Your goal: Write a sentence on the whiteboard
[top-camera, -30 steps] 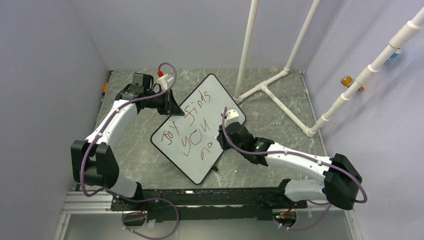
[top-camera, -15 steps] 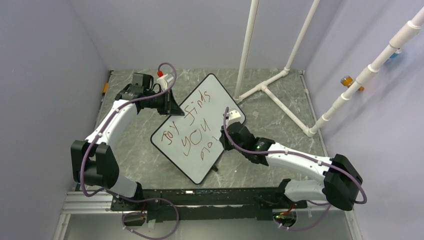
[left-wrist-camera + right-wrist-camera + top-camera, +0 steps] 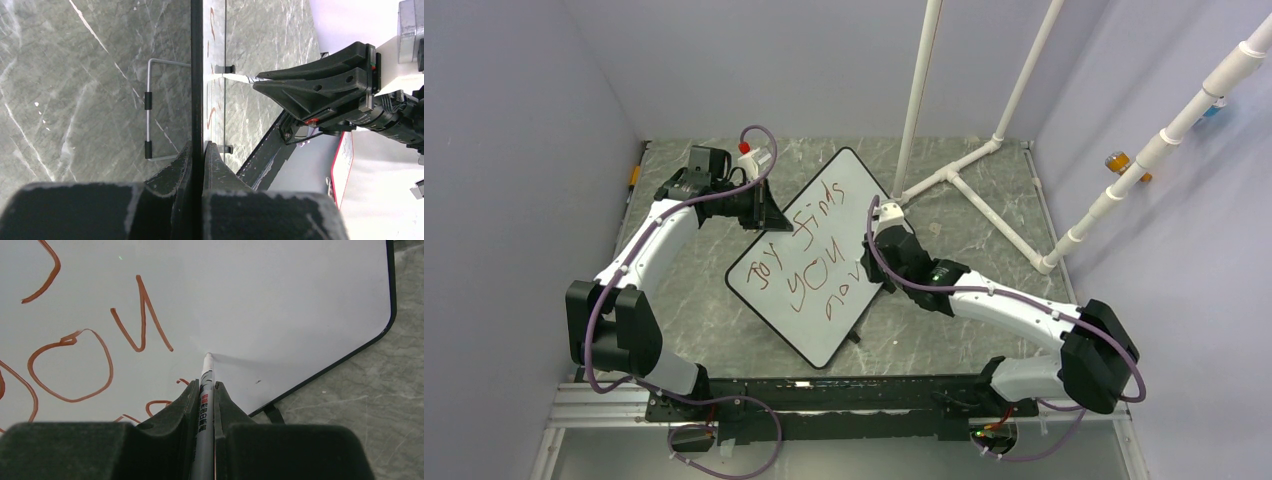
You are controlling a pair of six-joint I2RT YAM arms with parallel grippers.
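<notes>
– Two grippers: holding what?
– The left gripper clamps the whiteboard edge; the right gripper grasps a marker, tip touching beside the sentence.
– And the whiteboard?
– On the bench.

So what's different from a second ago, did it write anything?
The right gripper, shut on the marker, slid toward the far end of the whiteboard and added a new stroke after the "no" of the sentence. The left gripper stayed clamped on the whiteboard's edge; the whiteboard did not move.
</notes>
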